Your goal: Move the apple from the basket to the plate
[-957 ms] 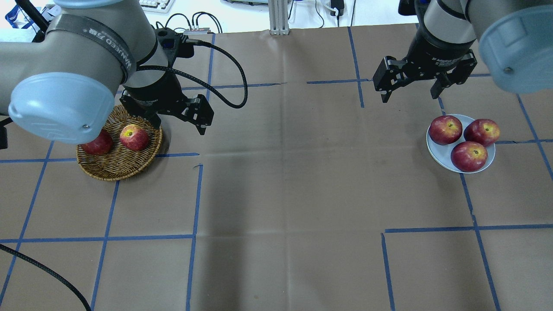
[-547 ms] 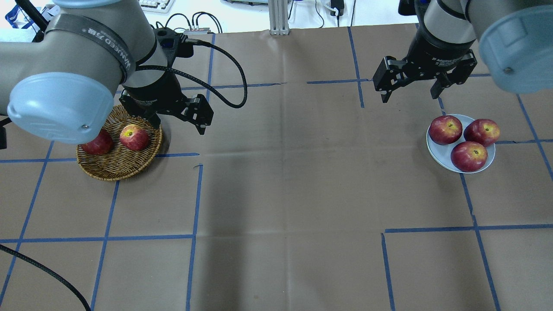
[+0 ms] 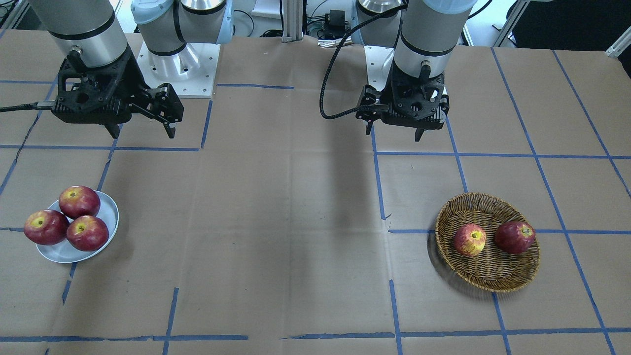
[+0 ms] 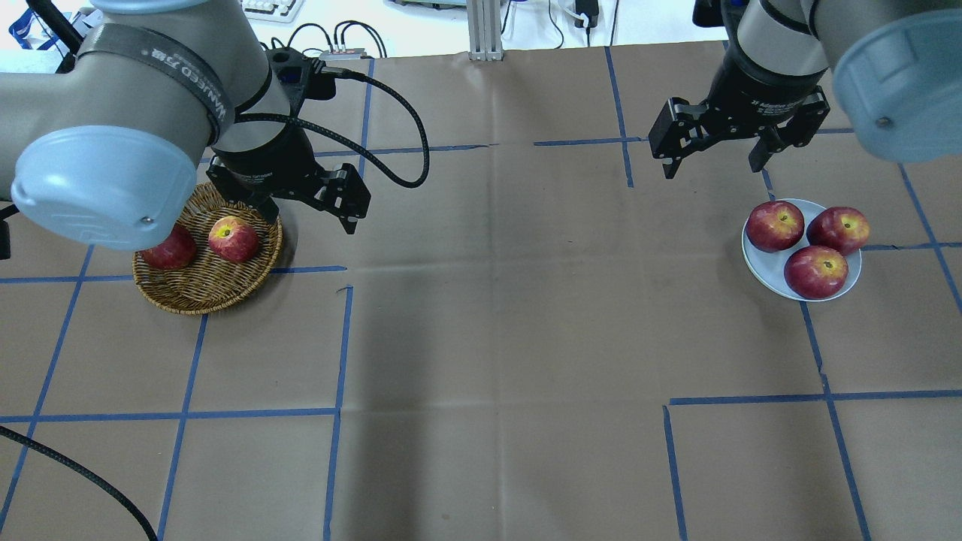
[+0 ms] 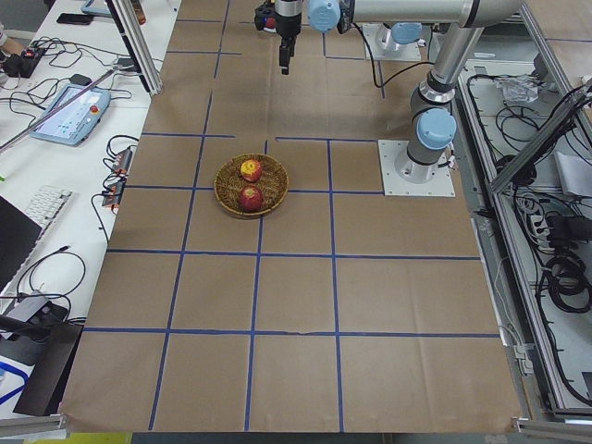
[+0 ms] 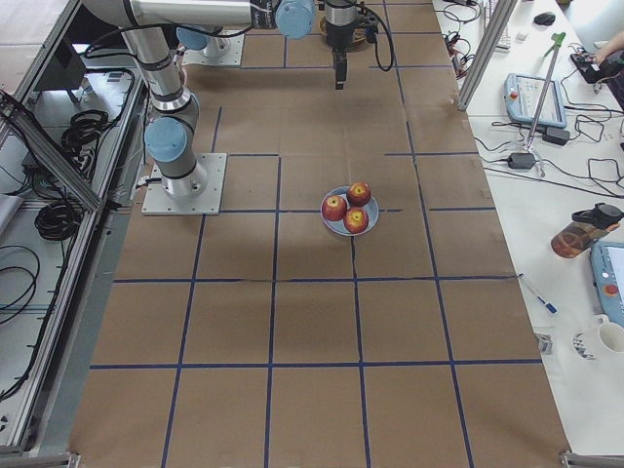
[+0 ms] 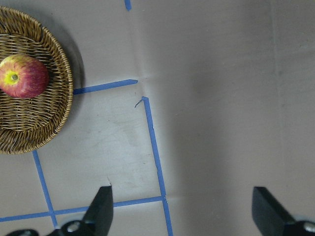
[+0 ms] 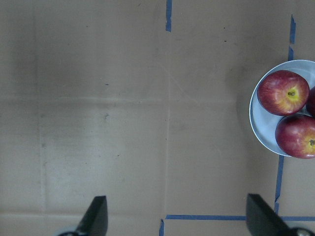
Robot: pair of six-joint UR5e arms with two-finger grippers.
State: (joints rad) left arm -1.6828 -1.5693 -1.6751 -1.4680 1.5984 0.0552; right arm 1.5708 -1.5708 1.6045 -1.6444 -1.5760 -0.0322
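The apple (image 4: 234, 239), light red with yellow streaks, lies in the wicker basket (image 4: 210, 300) at the table's left, beside a darker red apple (image 4: 169, 250). It also shows in the front view (image 3: 470, 239) and in the left wrist view (image 7: 22, 77). My left gripper (image 4: 308, 214) is open and empty, raised above the table just behind and right of the basket. The pale blue plate (image 4: 763, 270) at the right holds three dark red apples. My right gripper (image 4: 710, 169) is open and empty, raised behind and left of the plate (image 8: 256, 118).
Brown paper with blue tape lines covers the table (image 4: 488, 338). A black cable (image 4: 391, 120) loops from the left wrist. My left arm's elbow (image 4: 105, 180) overhangs the basket's left side in the overhead view.
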